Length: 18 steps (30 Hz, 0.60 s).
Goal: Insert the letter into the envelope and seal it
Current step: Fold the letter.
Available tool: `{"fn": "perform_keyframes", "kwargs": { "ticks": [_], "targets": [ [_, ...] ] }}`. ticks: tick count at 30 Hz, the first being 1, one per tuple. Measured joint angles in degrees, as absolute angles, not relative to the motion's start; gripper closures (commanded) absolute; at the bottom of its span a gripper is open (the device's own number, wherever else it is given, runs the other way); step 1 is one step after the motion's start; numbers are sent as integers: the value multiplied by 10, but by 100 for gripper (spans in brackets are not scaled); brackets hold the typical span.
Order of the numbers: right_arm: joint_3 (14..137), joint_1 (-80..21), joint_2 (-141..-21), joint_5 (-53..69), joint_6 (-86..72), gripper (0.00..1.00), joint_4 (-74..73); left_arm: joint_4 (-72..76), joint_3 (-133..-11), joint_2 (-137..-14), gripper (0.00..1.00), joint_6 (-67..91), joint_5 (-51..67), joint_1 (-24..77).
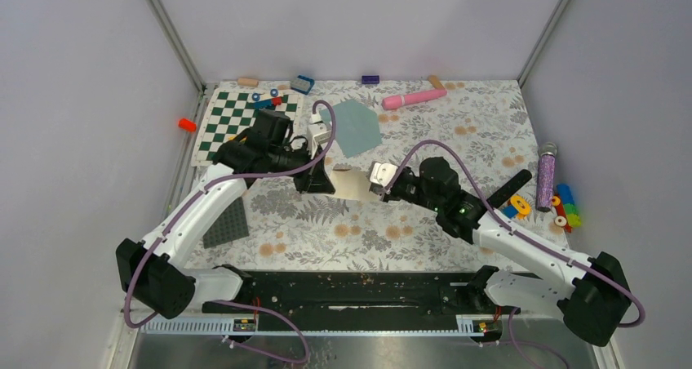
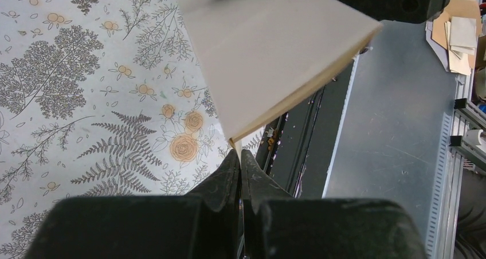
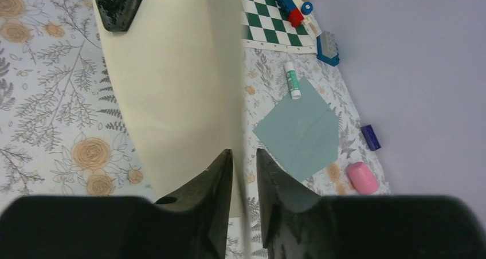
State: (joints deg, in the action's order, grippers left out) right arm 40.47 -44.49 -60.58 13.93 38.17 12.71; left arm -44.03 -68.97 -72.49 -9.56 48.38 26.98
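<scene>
One envelope point(image 3: 299, 132); one letter point(image 3: 172, 87), left tool point(image 2: 239, 151) clamped, right tool point(image 3: 244, 154) perhaps.

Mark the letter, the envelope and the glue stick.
letter point(image 3: 172, 87): right wrist view, middle of the cream sheet.
envelope point(image 3: 301, 133): right wrist view, centre of its face.
glue stick point(image 3: 292, 79): right wrist view, mid-barrel.

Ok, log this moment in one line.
letter: held aloft | left end effector: shut on letter | right end effector: open around letter edge | envelope: lying flat
</scene>
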Motion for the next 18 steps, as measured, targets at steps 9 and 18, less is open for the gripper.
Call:
{"fn": "perform_keyframes", "kwargs": {
  "ticks": [9,18],
  "targets": [
    [405,-456,-614,130,399,100,115,-446,-694,-724,1,-103,478,268],
    [418,-396,-575,164,315,100,85,-451,-735,-622,1,-119,474,165]
  ]
}}
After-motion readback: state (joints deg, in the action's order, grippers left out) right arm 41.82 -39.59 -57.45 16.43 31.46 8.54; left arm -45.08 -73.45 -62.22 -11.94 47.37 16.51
